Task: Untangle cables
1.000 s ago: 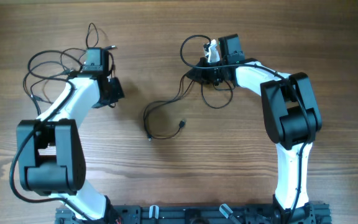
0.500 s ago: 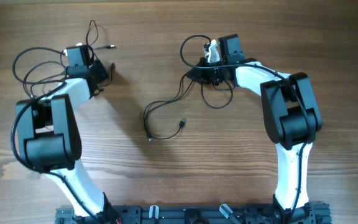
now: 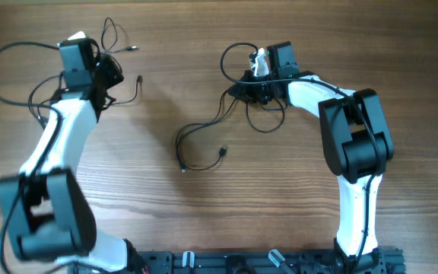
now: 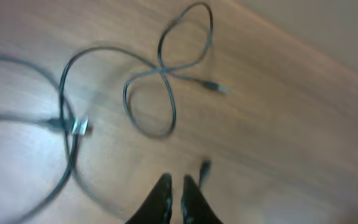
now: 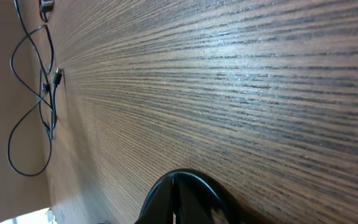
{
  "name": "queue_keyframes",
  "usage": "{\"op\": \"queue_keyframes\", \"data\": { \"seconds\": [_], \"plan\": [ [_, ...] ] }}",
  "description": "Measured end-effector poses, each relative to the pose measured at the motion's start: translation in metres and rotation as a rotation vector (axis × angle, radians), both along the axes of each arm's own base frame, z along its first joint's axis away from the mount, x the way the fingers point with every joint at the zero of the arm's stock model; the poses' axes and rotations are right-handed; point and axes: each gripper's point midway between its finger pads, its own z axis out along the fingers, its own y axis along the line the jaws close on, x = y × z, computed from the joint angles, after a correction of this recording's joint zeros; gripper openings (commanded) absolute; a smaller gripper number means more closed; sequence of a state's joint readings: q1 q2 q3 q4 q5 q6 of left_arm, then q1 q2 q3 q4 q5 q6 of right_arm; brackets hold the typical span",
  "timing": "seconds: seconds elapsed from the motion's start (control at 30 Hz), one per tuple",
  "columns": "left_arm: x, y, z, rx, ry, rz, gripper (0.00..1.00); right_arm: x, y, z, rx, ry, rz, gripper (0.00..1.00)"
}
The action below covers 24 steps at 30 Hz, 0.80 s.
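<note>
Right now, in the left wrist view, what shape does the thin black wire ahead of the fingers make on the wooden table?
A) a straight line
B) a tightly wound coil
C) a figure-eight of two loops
C: the thin black wire crosses itself once, leaving two loops, its small plug tip trailing right.

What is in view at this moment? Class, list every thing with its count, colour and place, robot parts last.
table: one, brown wood, beneath everything.
cables: several, exact count unclear, thin black; loops at top left, a bunch right of top centre, two strands trailing to the centre.
silvery plugs: at least two, on cables at top left.
arms: two, white and black, left and right sides.
left gripper: one, black, fingers nearly together, top left.
right gripper: one, black, shut, over the bunch.
</note>
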State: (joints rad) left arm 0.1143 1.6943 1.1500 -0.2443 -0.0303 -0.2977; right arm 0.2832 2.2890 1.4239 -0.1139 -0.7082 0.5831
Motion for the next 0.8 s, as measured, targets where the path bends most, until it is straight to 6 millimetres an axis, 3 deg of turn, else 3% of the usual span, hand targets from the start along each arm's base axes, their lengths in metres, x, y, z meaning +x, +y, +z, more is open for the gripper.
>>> {"op": "queue_keyframes", "data": {
  "seconds": [0.07,0.23,0.4,0.6,0.8],
  "plan": [
    [-0.018,-0.010,-0.006,-0.032,0.080,-0.024,0.06,0.000,0.000,0.000,0.001,0.008,-0.008,0.04],
    [-0.052,-0.030,-0.069,-0.091,0.307,-0.068,0.06,0.000,0.000,0.000,0.003,0.013,-0.013,0.05],
    [-0.070,-0.034,-0.120,-0.116,0.439,-0.070,0.06,0.000,0.000,0.000,0.003,0.016,-0.015,0.05],
    [-0.039,-0.031,-0.126,-0.104,0.331,-0.074,0.06,0.000,0.000,0.000,0.003,0.015,-0.015,0.04],
    [0.017,-0.023,-0.127,-0.062,0.130,-0.067,0.12,0.001,0.000,0.000,0.003,0.015,-0.016,0.05]
  ]
}}
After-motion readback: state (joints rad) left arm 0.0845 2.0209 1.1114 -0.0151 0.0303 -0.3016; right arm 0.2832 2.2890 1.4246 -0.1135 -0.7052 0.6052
